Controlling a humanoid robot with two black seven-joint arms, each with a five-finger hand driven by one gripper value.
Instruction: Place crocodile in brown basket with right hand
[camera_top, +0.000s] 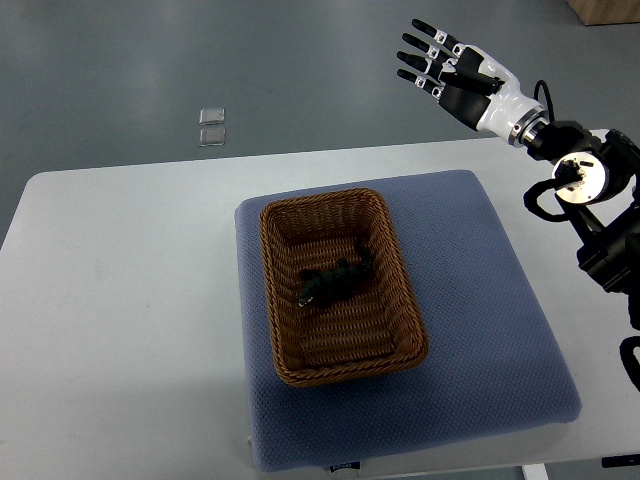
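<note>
A small dark crocodile toy (333, 279) lies inside the brown wicker basket (400, 300), near its middle. The basket sits on a blue cushion (490, 300) on the white table. My right hand (440, 62) hangs high at the upper right, beyond the table's far edge, well away from the basket. Its fingers are spread and straight, and it holds nothing. Its arm comes in from the right edge. No left arm shows.
The white table (120, 320) stretches to the left of the cushion. Two small clear square objects (211, 127) lie on the grey floor beyond the table. A brown box corner (610, 10) shows at the top right.
</note>
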